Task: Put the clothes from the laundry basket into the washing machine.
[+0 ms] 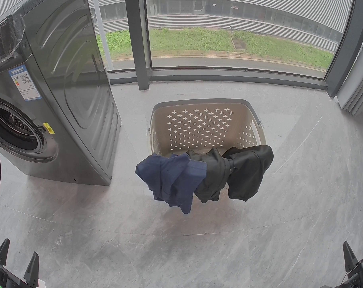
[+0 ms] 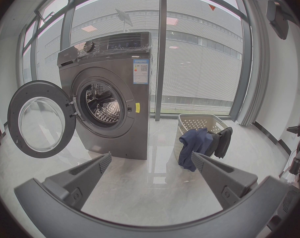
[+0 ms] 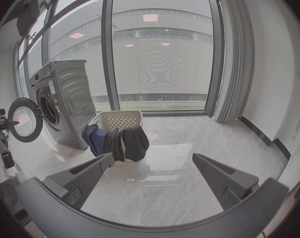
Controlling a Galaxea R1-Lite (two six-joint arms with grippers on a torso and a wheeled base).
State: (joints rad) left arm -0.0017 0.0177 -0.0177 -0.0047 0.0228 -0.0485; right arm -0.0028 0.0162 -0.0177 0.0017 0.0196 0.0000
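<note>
Jaws on both arms gape empty, well short of clothes [image 1: 207, 173] draped over basket [image 1: 205, 101]. Judged: first pick pending. Next: approach, grasp blue garment [image 1: 171, 179], load open washer [image 1: 69, 81].

**Soft daylight, glossy floor**

Even, overcast daylight comes in through the tall window [image 1: 245, 25] behind the laundry basket [image 1: 205, 129]. Shadows are faint, with a soft one on the floor [image 3: 169, 159] under the draped clothes [image 1: 205, 173]. The polished floor mirrors the window as pale glare. Both wrist views bulge, with dark rounded corners.
</note>
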